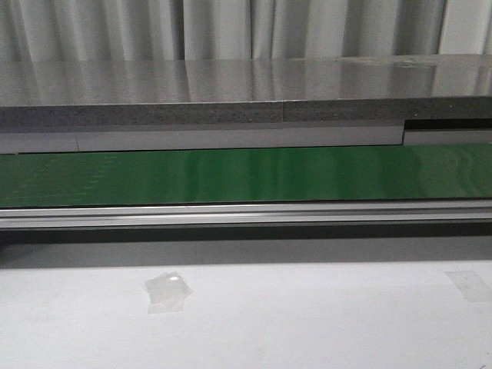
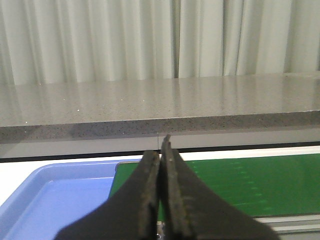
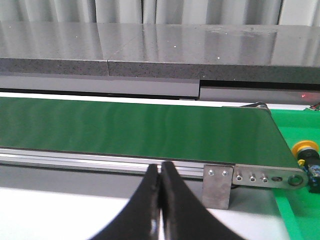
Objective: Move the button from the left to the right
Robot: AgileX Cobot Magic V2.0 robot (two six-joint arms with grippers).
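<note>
While both arms hang above the work area, no button can be made out on the green belt (image 1: 246, 175), in the blue tray (image 2: 50, 200) or on the white table (image 1: 307, 323), so the stage cannot be judged. Left gripper (image 2: 161, 150) has its fingers pressed together, holding nothing; right gripper (image 3: 160, 172) likewise. Any move first needs the button found. Along the belt's near side runs a metal rail (image 3: 100, 160), and its end bracket (image 3: 255, 176) sticks out near the right gripper.

Left end effector (image 2: 161, 150) and right end effector (image 3: 160, 172) both closed, empty.
</note>
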